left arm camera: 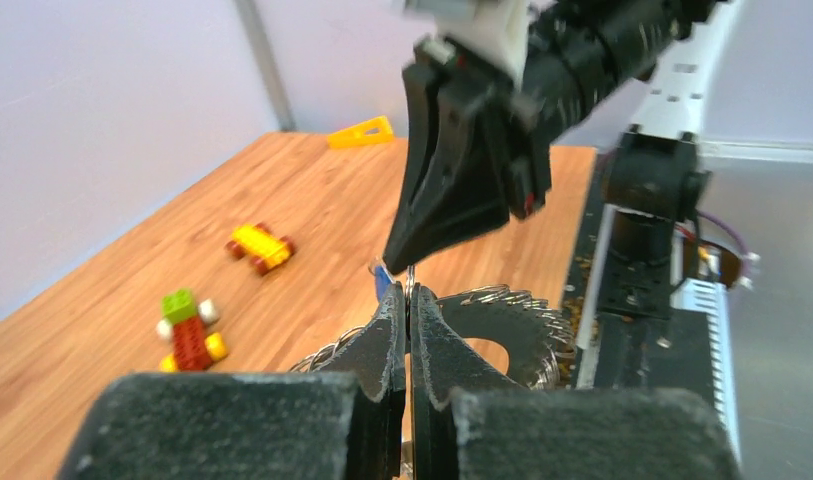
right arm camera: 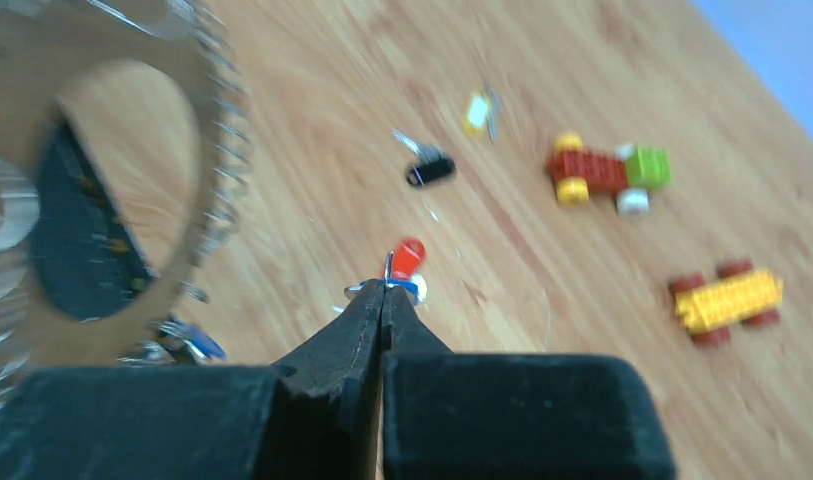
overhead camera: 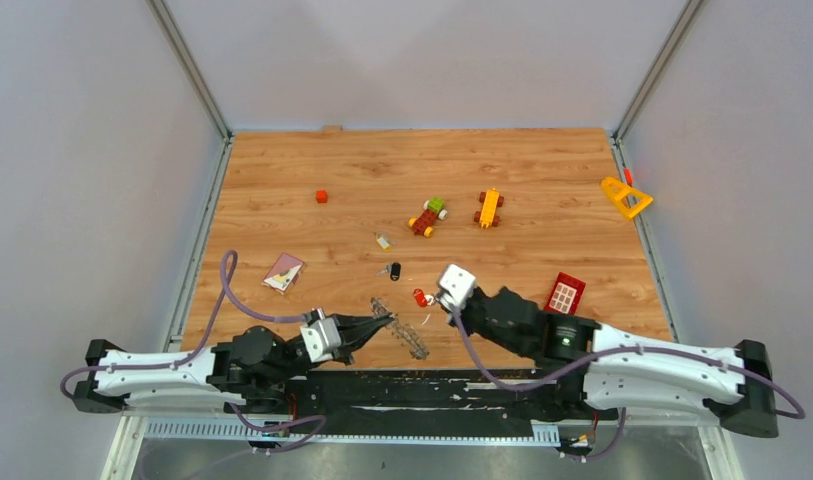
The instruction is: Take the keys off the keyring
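The keyring [overhead camera: 407, 335] is a big flat silver ring with a coiled rim, held on edge near the table's front. My left gripper [overhead camera: 382, 320] is shut on its rim; in the left wrist view the fingers [left arm camera: 392, 335] pinch the keyring [left arm camera: 522, 315]. My right gripper [overhead camera: 429, 300] comes in from the right, shut, its tip [left arm camera: 407, 262] just to the right of the left one. A sliver of blue and silver key [right arm camera: 407, 288] shows at the closed tips of my right gripper [right arm camera: 384, 287]. A red key [right arm camera: 409, 255] lies just beyond. Another blue key [right arm camera: 197, 340] hangs on the keyring [right arm camera: 222, 170].
A black key [overhead camera: 394, 270] and a yellowish key [overhead camera: 383, 240] lie loose on the wood. Further back stand two toy block vehicles [overhead camera: 428, 216] [overhead camera: 489, 208] and a small orange cube [overhead camera: 321, 196]. A pink card [overhead camera: 283, 271], a red block [overhead camera: 565, 293] and a yellow triangle [overhead camera: 625, 197] lie around.
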Robot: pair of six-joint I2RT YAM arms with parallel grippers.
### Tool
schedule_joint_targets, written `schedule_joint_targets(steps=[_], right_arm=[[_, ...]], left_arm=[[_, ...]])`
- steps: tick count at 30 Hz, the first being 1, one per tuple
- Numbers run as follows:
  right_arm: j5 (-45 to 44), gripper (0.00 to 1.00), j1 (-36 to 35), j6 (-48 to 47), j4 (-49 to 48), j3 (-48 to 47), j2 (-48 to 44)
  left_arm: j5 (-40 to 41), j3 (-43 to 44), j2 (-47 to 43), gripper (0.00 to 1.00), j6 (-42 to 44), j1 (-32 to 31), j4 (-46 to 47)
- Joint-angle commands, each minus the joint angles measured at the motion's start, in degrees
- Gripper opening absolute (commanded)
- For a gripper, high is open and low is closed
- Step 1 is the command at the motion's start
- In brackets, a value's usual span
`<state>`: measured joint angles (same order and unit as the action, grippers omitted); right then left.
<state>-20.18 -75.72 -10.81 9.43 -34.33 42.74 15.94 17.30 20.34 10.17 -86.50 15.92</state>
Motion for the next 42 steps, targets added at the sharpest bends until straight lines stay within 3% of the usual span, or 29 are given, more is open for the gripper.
schedule_joint_targets(steps=[1, 4, 7, 10, 17, 20, 23, 25, 30, 33, 36, 42], right_arm=[[2.85, 0.0, 8.97, 10.38, 4.01, -5.29, 13.2], [13.0, 0.02, 16.25, 13.49, -0.4, -5.38, 19.87], [16.04, 0.22, 20.68, 15.08, -2.97, -6.15, 23.84], [14.85, 0.36, 22.79, 16.07, -2.49, -6.72, 24.04], [6.42, 0.56, 23.43, 20.32, 0.89, -4.8, 17.76], [4.74, 0.6, 23.43, 22.72, 3.01, -3.83, 14.82], [3.21, 0.65, 23.43, 25.08, 5.3, -3.26, 12.59], [1.77, 0.65, 23.51, 27.0, 6.9, -3.2, 11.78], [0.99, 0.7, 23.76, 30.21, 10.64, -4.18, 11.99], [1.99, 0.75, 24.4, 32.4, 13.19, -5.04, 12.27], [5.46, 0.83, 25.87, 34.3, 15.8, -6.01, 12.55], [25.58, 0.87, 35.78, 34.6, 17.03, -4.2, 12.68]], left_arm=[[14.12, 1.88, -0.66, 0.0, -3.82, 0.01, -2.13], [19.67, 2.03, 1.38, 0.0, -4.41, 0.01, -2.54], [25.0, 1.28, 3.65, 0.0, -5.89, 1.05, -1.92], [25.04, 0.86, 3.52, 0.0, -11.79, 5.79, -4.9], [14.62, -2.09, 6.11, 0.0, -21.62, 23.46, -7.68], [17.53, -1.88, 8.82, 0.0, -25.1, 27.71, -10.46], [24.11, -1.54, 8.33, 0.08, -28.96, 28.42, -14.76], [26.96, -2.0, 6.34, 0.19, -31.38, 28.43, -17.55], [32.32, -1.76, 1.09, 0.72, -36.59, 28.41, -25.42], [34.08, 0.66, 0.17, 0.97, -42.45, 28.43, -32.0], [33.96, 3.65, 1.08, 1.0, -47.85, 28.4, -38.79], [27.67, 6.54, 6.17, 1.0, -48.57, 31.39, -43.49]])
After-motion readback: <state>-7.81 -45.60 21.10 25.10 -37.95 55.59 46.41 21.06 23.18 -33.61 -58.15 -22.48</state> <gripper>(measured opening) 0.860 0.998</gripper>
